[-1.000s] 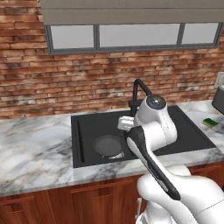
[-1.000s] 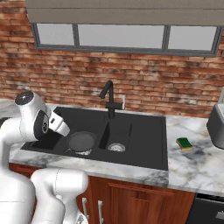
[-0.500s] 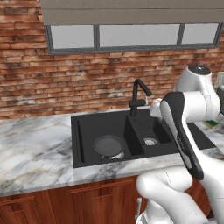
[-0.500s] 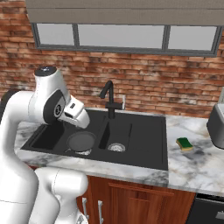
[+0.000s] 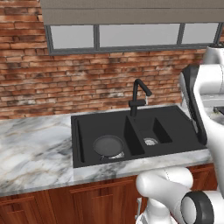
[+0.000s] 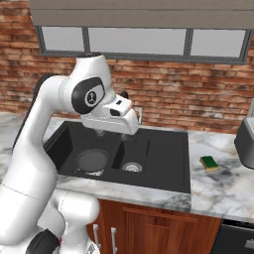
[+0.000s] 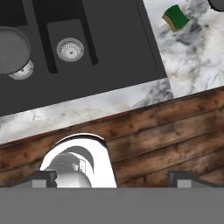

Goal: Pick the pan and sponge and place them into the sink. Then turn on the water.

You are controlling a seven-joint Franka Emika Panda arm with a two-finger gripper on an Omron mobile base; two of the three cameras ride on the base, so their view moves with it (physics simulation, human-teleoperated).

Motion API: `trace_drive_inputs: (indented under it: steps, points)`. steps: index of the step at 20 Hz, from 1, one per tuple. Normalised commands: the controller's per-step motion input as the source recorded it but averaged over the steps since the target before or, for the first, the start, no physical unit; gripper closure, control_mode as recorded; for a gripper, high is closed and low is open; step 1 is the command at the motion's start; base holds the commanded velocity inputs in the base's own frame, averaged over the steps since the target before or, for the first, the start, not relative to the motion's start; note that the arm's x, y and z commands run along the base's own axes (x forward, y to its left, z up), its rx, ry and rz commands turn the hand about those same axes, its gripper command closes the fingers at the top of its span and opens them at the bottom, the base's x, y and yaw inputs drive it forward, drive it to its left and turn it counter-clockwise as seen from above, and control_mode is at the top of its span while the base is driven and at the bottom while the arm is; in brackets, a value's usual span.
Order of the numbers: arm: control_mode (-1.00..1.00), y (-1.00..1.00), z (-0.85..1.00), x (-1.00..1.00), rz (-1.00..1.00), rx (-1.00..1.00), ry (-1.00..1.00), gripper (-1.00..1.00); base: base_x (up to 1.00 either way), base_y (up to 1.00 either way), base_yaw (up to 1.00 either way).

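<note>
light: even, bright — render | shadows: faint, soft | glare: none | focus: sharp — slightly pixelated

You've got the dark pan sitting flat in the left basin of the black sink, sponge lying green-side-up on the counter to its right.

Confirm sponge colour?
The sponge is yellow with a dark green top layer, lying on the marble counter; clearest in the hand view.
</note>
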Motion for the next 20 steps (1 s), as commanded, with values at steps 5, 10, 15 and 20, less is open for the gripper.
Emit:
trace_drive_inputs:
  steps: [5, 10, 15, 20]
  points:
    - [-1.00, -1.00, -0.38, 0.00, 0.08, -0.18, 0.10, -1.00, 0.00, 0.00, 0.00]
    - [-1.00, -1.00, -0.24, 0.10, 0.15, -0.02, -0.09, -1.00, 0.00, 0.00, 0.00]
    - [-1.00, -0.90, -0.09, 0.33, 0.11, 0.00, -0.15, -1.00, 0.00, 0.00, 0.00]
    - [-1.00, -0.48, -0.26, 0.81, 0.07, 0.00, 0.01, -1.00, 0.00, 0.00, 0.00]
